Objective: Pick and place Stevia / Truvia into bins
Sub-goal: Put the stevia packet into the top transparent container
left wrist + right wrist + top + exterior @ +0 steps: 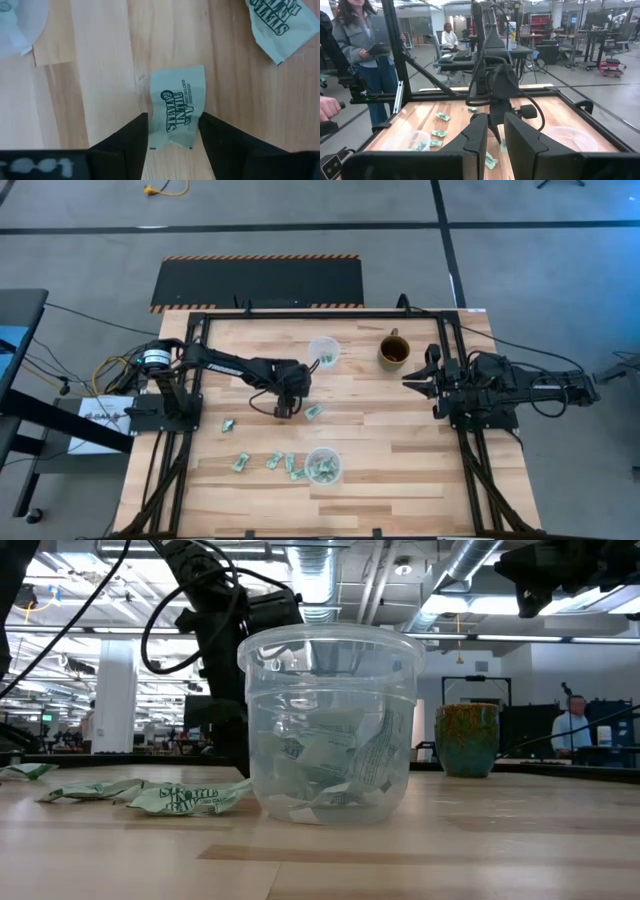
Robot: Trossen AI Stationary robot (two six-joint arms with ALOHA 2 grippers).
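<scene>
My left gripper (288, 406) is open above the middle of the table. In the left wrist view its fingertips (174, 132) stand on either side of one end of a light green Stevia packet (178, 102) that lies flat on the wood. A second packet (314, 412) lies just to its right. Several more packets (272, 463) are scattered near the front cup (323, 467), which has packets inside (330, 765). The far cup (324, 352) stands behind the gripper. My right gripper (410, 380) waits at the table's right side, open by a narrow gap (495, 135).
A brown-green mug (393, 352) stands at the far right of the middle, near my right gripper. A black frame (300, 313) rims the table. Beyond the table's left side a person with a tablet (360, 45) stands, and a hand (327, 107) shows at the edge.
</scene>
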